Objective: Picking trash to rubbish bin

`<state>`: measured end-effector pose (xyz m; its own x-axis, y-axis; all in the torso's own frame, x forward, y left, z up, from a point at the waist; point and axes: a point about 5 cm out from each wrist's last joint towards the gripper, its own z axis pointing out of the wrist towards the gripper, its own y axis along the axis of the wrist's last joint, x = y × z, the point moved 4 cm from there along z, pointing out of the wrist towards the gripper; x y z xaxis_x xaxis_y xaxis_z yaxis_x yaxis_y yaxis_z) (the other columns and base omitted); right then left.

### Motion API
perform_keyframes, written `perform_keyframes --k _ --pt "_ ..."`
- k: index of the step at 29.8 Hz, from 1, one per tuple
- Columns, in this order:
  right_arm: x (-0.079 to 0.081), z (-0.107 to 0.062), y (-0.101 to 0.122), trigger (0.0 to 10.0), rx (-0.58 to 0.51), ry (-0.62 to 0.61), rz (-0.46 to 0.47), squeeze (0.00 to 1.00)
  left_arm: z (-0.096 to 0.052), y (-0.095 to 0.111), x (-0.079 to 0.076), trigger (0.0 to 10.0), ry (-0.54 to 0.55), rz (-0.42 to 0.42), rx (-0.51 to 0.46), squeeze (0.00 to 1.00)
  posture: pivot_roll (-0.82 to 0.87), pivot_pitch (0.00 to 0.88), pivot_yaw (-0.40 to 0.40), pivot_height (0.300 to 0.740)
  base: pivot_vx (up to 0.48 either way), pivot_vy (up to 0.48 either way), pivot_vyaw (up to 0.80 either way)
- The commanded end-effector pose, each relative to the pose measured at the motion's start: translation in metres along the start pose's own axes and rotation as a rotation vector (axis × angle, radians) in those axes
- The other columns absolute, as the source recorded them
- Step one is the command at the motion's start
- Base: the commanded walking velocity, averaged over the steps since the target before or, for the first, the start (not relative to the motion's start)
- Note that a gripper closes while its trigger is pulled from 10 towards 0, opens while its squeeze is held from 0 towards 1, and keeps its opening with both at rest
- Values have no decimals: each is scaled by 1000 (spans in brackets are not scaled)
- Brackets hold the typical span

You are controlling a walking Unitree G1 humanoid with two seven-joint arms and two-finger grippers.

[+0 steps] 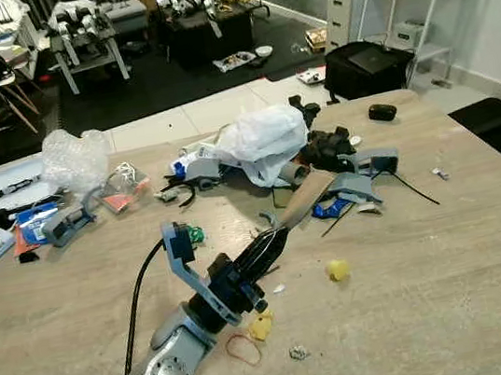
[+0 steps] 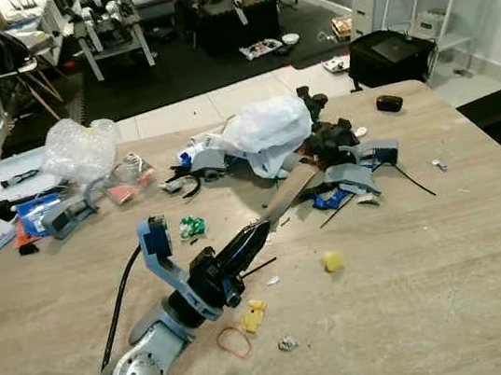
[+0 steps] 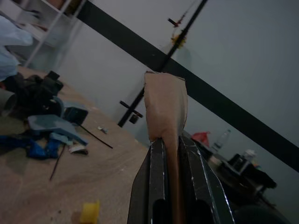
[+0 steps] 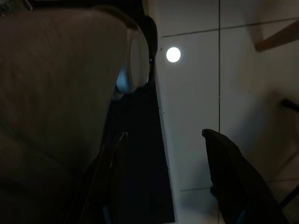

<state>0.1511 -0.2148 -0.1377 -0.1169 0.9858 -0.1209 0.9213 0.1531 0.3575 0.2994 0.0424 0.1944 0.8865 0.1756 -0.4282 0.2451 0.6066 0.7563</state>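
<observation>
- Cardboard strip (image 3: 166,105), a brown scrap of trash, is pinched between the two black fingers of the left gripper (image 1: 275,237), jaws pressed flat on either side of it; it juts forward and upward, lifted off the table (image 1: 454,289).
- Grip looks narrow, judging from the wrist view: the strip stands well past the fingertips, so a slow, level carry would suit, with the jaws kept tight until it is over the bin.
- No rubbish bin can be made out from here; the robot would likely need to turn or walk to find one, keeping the strip clear of the clutter as the arm swings.
- Right gripper (image 4: 233,177) hangs idle over pale floor tiles beside the table's edge, its fingers apart and holding nothing.
- Trash left on the table near the left arm: a yellow lump (image 1: 338,270), a yellow scrap (image 1: 262,325), a red rubber band (image 1: 242,348) and a small crumpled bit (image 1: 299,353).
- Further back lies a heap: a white plastic bag (image 1: 262,140) over grey and black parts, blue pieces, and clear bubble wrap (image 1: 74,157) toward the robot's left.
- Room beyond shows dark matting, chairs, benches with equipment, white drawers and shelves, and a black case (image 1: 366,66) on the floor.
</observation>
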Motion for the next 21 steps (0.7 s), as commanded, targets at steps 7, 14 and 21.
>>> perform_keyframes --k 7,14,21 --pt "6 0 -13 10000 45 11 -15 0 -4 -7 1 10000 45 31 33 0 -100 105 56 740 -470 0 0" --pt "6 0 -16 10000 54 7 -20 0 -4 -7 0 10000 41 40 39 0 -96 102 53 740 -469 0 0" --pt "3 -1 -17 10000 58 -7 -14 0 -2 -7 -1 10000 32 49 41 0 -98 102 55 740 -460 0 0"
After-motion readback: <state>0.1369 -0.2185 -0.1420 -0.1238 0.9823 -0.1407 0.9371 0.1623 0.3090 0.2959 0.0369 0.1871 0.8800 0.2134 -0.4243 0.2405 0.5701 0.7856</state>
